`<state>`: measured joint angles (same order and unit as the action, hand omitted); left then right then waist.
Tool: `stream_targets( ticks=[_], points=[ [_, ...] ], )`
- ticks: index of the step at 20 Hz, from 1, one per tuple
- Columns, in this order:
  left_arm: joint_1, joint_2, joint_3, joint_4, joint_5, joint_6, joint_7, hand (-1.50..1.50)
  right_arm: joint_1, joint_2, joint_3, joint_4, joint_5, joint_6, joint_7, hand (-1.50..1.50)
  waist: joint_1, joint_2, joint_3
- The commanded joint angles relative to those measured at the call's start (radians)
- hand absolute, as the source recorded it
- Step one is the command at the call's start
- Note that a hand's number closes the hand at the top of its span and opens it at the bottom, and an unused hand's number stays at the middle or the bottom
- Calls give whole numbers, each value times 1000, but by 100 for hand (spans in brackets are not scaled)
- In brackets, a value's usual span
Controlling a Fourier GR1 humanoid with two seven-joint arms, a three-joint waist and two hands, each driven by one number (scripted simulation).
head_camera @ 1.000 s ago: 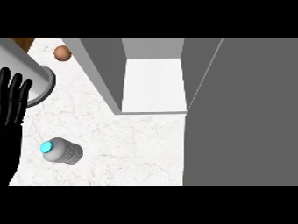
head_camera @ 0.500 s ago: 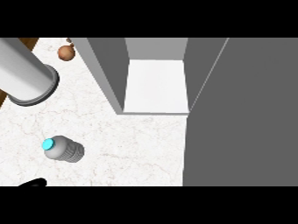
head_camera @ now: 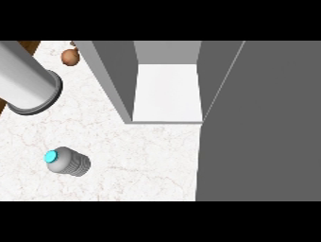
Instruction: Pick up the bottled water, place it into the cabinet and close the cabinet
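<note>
At upper left, a grey cylinder stands on the marble counter [head_camera: 142,156]; no hand shows, so its fingers cannot be judged. Bottled water [head_camera: 68,161], grey with a turquoise cap, stands on the counter at lower left, apart from the open cabinet [head_camera: 167,92].

Smooth light-grey cylindrical object [head_camera: 13,75] with a darker grey flanged end.

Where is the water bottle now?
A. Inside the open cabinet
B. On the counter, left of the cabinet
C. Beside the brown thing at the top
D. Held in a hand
B: the bottle stands on the counter, left of the open cabinet, and no hand shows.
</note>
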<state>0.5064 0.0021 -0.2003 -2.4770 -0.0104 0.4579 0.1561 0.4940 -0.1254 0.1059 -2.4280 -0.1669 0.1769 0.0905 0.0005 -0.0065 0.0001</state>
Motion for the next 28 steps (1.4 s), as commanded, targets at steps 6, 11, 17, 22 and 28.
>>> stream_targets(
  ticks=[6,11,17,22,28],
  points=[
    [184,-2,-75,-87,16,4,-91,-150,217,-2,4,-172,-59,67,-30,-150,-5,-2,0],
    [157,5,-119,-75,-35,47,-69,-150,236,-12,-36,-201,-90,74,-23,-150,-9,1,0],
    [101,5,-54,15,23,61,-74,-150,297,11,21,-261,-56,91,-40,-150,-18,3,-1],
    [100,1,24,123,119,41,-126,-150,327,-4,-44,-203,-90,134,-123,-150,-11,2,-1],
    [80,-2,88,357,260,-3,-303,-150,370,-33,-85,-192,-136,177,-161,-150,-9,2,-2]
  ],
)
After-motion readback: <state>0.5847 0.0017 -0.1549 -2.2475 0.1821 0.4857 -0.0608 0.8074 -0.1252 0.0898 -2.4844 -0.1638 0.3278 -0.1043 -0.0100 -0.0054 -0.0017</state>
